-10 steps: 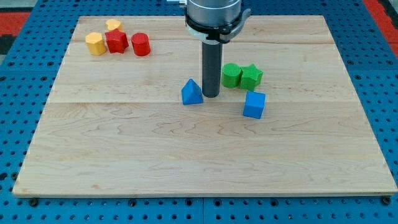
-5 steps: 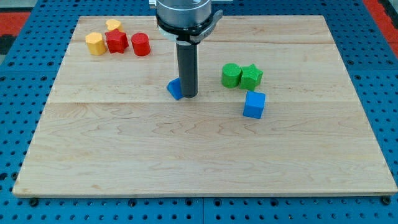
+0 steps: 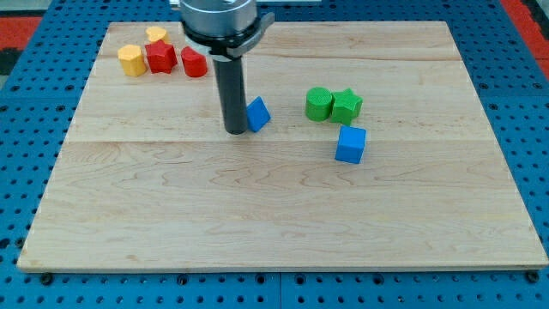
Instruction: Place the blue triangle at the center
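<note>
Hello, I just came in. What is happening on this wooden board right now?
My tip rests on the board just to the view's left of the blue triangle, close against it. The triangle sits a little above the board's middle. A blue cube and two green blocks lie to the view's right; red and yellow blocks are grouped at the top left.

A pale wooden board (image 3: 283,215) lies on blue perforated pegboard (image 3: 26,154).

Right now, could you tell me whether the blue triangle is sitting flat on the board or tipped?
Cannot tell: the blue triangle shows only as an angled shape, partly hidden behind my tip on its left.
</note>
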### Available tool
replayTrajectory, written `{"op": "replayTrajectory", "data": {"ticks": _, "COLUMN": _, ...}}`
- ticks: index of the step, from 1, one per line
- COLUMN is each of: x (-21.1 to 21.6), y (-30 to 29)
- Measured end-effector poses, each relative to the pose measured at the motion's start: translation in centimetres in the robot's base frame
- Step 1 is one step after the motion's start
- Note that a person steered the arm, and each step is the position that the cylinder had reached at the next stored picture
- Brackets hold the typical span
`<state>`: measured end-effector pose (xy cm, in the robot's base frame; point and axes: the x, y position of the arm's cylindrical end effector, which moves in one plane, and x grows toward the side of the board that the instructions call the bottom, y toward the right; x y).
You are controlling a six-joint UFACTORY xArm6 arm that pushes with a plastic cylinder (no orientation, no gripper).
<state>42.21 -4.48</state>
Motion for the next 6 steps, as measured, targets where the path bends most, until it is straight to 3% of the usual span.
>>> {"op": "replayTrajectory", "data": {"ticks": 2, "x": -0.1, "y": 5.2}}
{"op": "replayTrajectory", "data": {"ticks": 3, "x": 1.1, "y": 4.5}}
{"op": "replayTrajectory", "data": {"ticks": 4, "x": -0.5, "y": -2.9}}
{"op": "replayTrajectory", "data": {"ticks": 6, "x": -1.5, "y": 2.4}}
